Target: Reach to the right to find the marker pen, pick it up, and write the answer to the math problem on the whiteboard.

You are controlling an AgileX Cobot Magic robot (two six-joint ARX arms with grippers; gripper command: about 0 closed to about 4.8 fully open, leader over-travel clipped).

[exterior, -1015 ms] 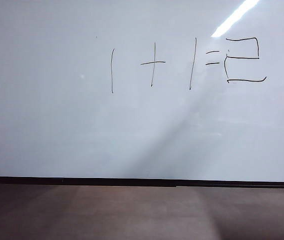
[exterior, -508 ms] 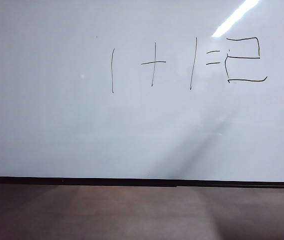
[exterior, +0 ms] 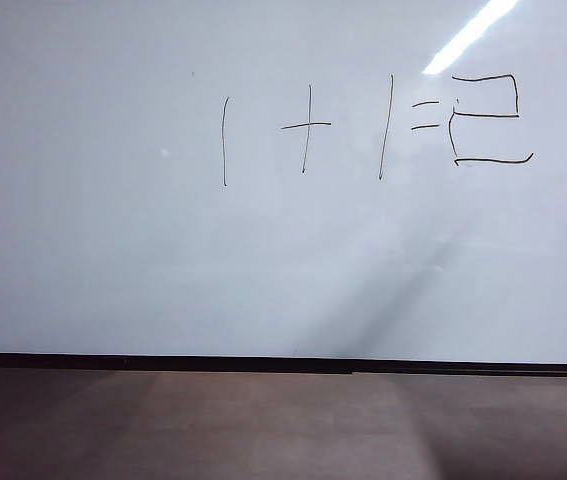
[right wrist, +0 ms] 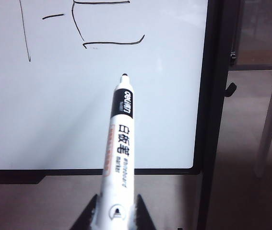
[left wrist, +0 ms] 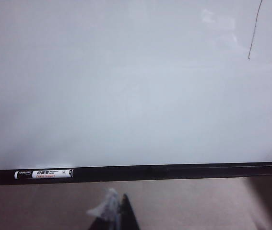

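Glossy white whiteboard with a thin black frame carries the math problem in thin black strokes, and beside the equals dashes the answer — an angular, blocky two. The right gripper clamps the marker pen, a slim printed white barrel, its dark tip off the board below the answer. The left gripper shows only dark finger ends — whether they are parted I cannot tell.

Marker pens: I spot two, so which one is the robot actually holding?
The uncapped marker pen, clamped in the right pincer, tip toward the whiteboard. The other pen lies on the board's bottom ledge, near the left pincer.
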